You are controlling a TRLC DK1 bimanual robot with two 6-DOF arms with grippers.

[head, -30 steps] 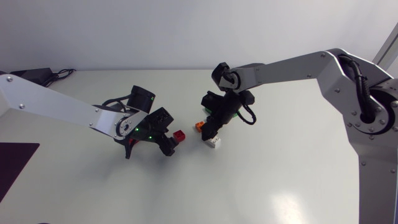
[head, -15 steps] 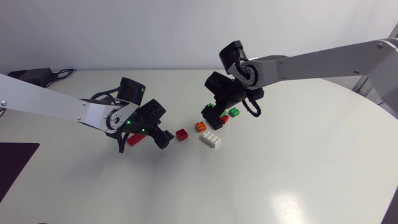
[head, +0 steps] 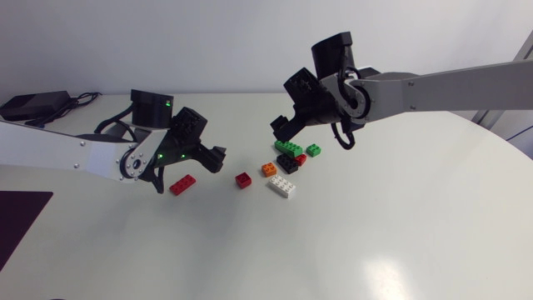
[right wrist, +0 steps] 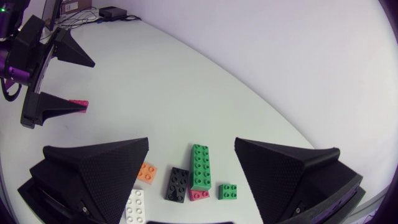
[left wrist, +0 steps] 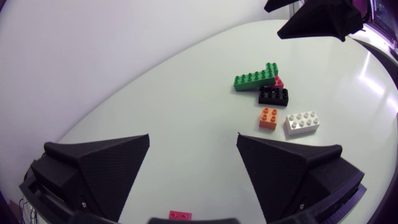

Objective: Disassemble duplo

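The left arm (head: pixel 75 154) is silver-grey with small dark screws (head: pixel 80 142), black joints and green lights (head: pixel 158 154) behind the left pincer (left wrist: pixel 193 138). The right arm (head: pixel 441 83) matches; a black cable (head: pixel 341 140) loops behind the right pincer (right wrist: pixel 191 142). Both have matte black wedge fingers (left wrist: pixel 99 168).

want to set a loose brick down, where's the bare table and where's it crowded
Bare table spreads wide on the near side of the white brick, and right of the small green brick. Crowded: long green brick, black brick and orange brick huddle by the right gripper; a small red brick and a long red brick lie by the left gripper.
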